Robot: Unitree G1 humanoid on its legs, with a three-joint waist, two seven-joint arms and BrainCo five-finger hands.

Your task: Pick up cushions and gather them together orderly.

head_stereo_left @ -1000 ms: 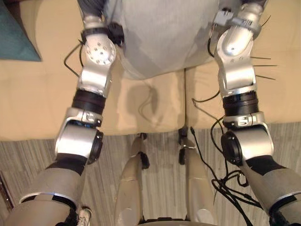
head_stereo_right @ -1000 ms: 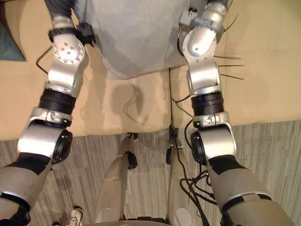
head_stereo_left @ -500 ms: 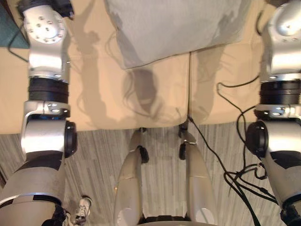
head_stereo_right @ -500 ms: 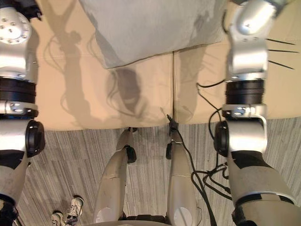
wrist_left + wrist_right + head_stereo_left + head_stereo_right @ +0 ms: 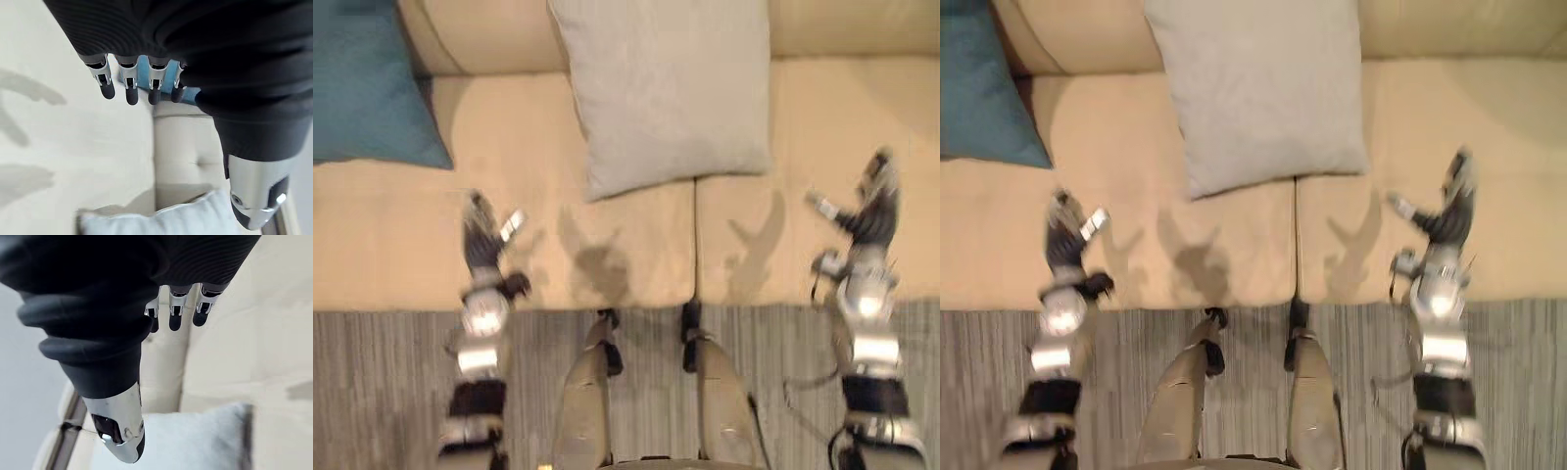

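Domestic living room. A beige upholstered sofa with seamed seat pads carries a pale grey cushion, ahead of and between the left robot hand and the right robot hand, and a teal cushion beyond the left one. Striped grey carpet lies behind both.

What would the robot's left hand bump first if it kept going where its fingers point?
Most likely the teal cushion: the open left hand points over the sofa seat toward it, and its wrist view shows teal just past the fingertips. Depth is unclear; it might miss the corner.
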